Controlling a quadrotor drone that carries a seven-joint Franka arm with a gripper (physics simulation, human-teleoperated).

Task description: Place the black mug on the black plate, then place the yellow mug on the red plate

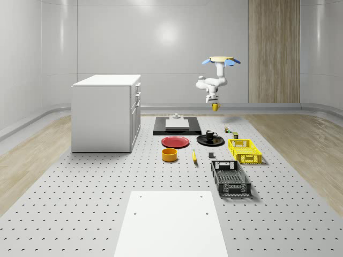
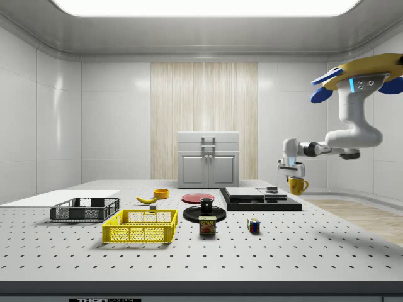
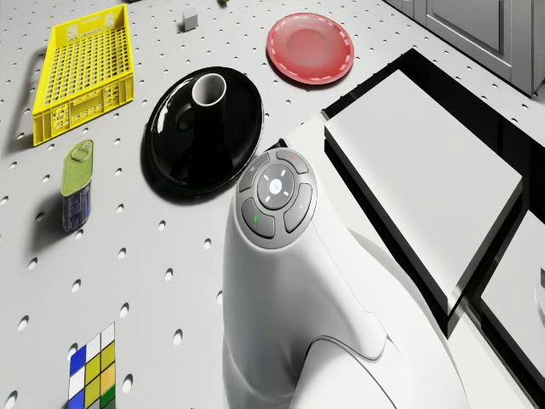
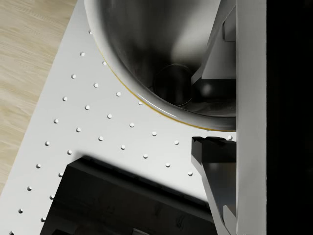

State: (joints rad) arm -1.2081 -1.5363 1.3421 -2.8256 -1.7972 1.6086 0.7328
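The drone hovers high over the table's far side, near the black platform. Its arm hangs down, and the gripper is shut on the rim of the yellow mug, held in the air. In the side view the gripper carries the yellow mug above the platform's right end. In the wrist view one finger sits outside the mug's wall. The black mug stands upright on the black plate. The red plate lies bare to its left in the whole-scene view.
A white cabinet stands at the whole-scene view's left. The black platform carries white blocks. In front lie an orange bowl, a banana, a yellow crate, a black crate, a can and a colour cube.
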